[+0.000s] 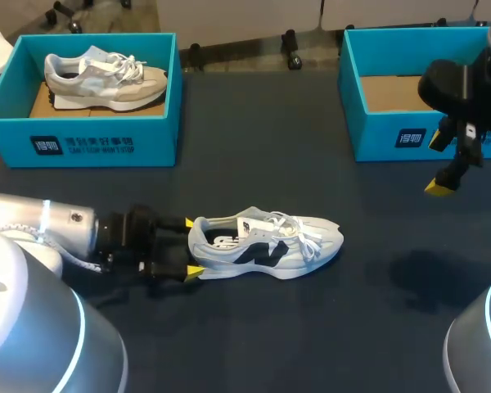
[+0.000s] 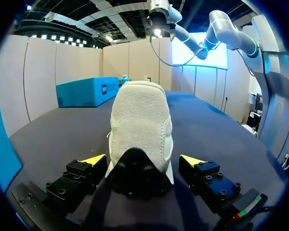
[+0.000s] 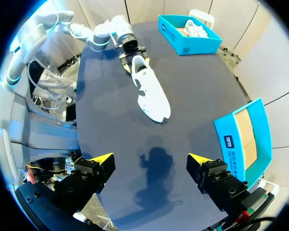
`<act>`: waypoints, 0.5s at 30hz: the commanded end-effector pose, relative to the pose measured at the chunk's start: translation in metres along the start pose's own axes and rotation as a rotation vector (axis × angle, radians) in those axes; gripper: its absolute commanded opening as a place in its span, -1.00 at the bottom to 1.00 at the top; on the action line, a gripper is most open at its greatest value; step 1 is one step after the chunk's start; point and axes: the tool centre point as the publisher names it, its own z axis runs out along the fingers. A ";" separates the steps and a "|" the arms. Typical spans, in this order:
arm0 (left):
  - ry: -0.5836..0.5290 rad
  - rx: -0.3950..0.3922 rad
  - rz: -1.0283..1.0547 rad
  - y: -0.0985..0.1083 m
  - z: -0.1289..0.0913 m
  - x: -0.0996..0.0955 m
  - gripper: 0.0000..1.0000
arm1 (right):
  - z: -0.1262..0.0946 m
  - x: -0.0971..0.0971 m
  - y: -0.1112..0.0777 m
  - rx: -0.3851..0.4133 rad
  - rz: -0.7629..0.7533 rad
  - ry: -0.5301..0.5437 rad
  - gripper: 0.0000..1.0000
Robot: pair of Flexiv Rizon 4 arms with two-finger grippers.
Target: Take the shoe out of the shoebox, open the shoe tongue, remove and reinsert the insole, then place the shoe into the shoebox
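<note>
A pale grey sneaker (image 1: 266,246) with a dark side mark lies on its sole in the middle of the dark table, toe pointing right. My left gripper (image 1: 192,246) is at its heel, open, with one yellow tip on each side. In the left wrist view the heel (image 2: 142,130) fills the space between the fingers (image 2: 94,161), with slim gaps on both sides. My right gripper (image 1: 442,168) hangs open and empty high over the table's right side, near the empty blue shoebox (image 1: 368,131). The right wrist view looks down past that gripper (image 3: 150,159) at the sneaker (image 3: 151,94).
A second blue shoebox (image 1: 106,143) at the back left holds another grey sneaker (image 1: 106,75). The empty box (image 3: 233,144) stands at the back right. Bare table lies in front of the sneaker and between the two boxes.
</note>
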 end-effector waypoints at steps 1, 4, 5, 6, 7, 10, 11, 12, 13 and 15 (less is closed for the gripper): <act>-0.006 0.007 0.000 0.002 0.009 -0.001 1.00 | 0.001 -0.002 0.001 0.004 0.001 0.003 1.00; -0.010 0.017 -0.006 0.001 0.014 -0.002 1.00 | 0.001 -0.002 0.001 0.004 0.001 0.003 1.00; -0.009 0.019 -0.008 0.000 0.015 -0.002 1.00 | 0.001 -0.002 0.001 0.004 0.001 0.003 1.00; -0.009 0.020 -0.009 0.000 0.016 -0.003 1.00 | 0.001 -0.002 0.001 0.004 0.001 0.003 1.00; -0.008 0.020 -0.009 -0.001 0.018 -0.003 1.00 | 0.001 -0.002 0.001 0.004 0.001 0.003 1.00; -0.004 0.020 -0.010 -0.003 0.021 -0.003 1.00 | 0.001 -0.002 0.001 0.004 0.001 0.003 1.00; -0.003 0.022 -0.011 -0.004 0.023 -0.004 1.00 | 0.001 -0.002 0.001 0.004 0.001 0.003 1.00; -0.001 0.022 -0.012 -0.004 0.024 -0.004 1.00 | 0.001 -0.002 0.001 0.004 0.001 0.003 1.00; 0.000 0.022 -0.012 -0.005 0.025 -0.004 1.00 | 0.001 -0.002 0.001 0.004 0.001 0.003 1.00; 0.006 0.021 -0.014 -0.006 0.027 -0.004 1.00 | 0.001 -0.002 0.001 0.004 0.001 0.003 1.00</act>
